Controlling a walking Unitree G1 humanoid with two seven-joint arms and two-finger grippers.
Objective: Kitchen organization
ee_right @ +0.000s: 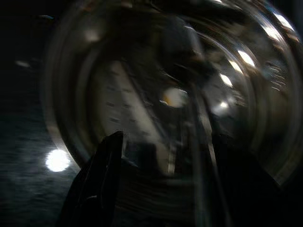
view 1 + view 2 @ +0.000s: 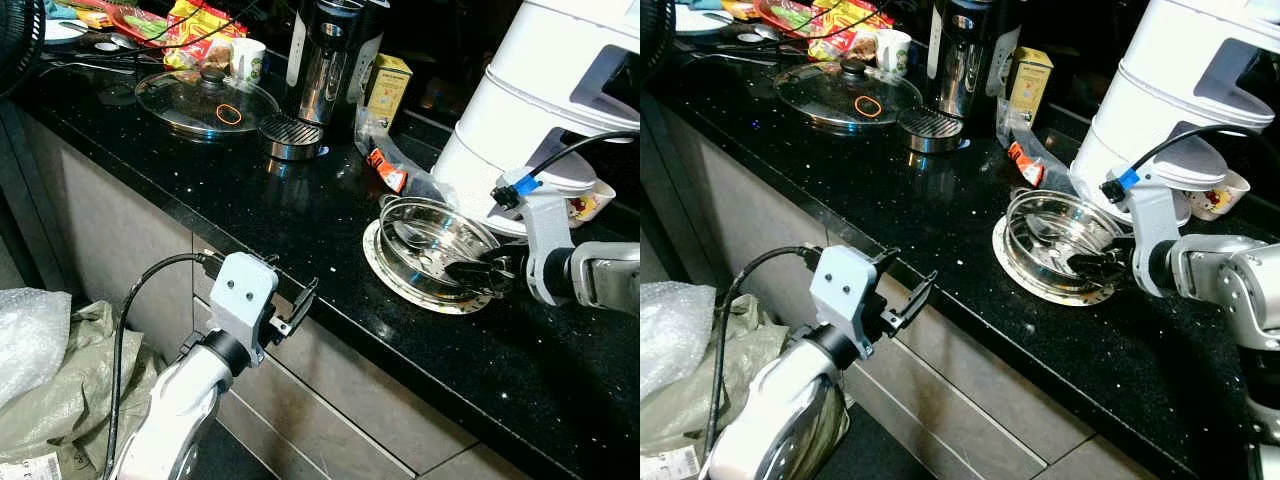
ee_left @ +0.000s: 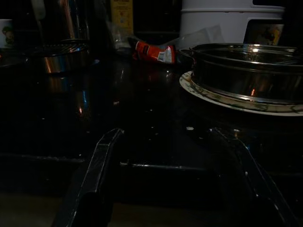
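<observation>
I can read no lettering here: print on the yellow box (image 2: 386, 86) and red packet (image 2: 387, 170) is too small and blurred for me

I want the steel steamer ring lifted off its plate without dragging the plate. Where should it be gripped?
Grip the steel steamer ring by its thin upright wall, one finger inside and one outside, coming from above at the near-right rim, where the right tool already is. It sits loose on the plate.

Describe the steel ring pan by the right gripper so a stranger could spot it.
On the black speckled countertop, find the big white appliance. Directly before it, a shiny round steel pan sits on a patterned white plate, the right gripper at its rim; the glass lid lies flat, far away.
</observation>
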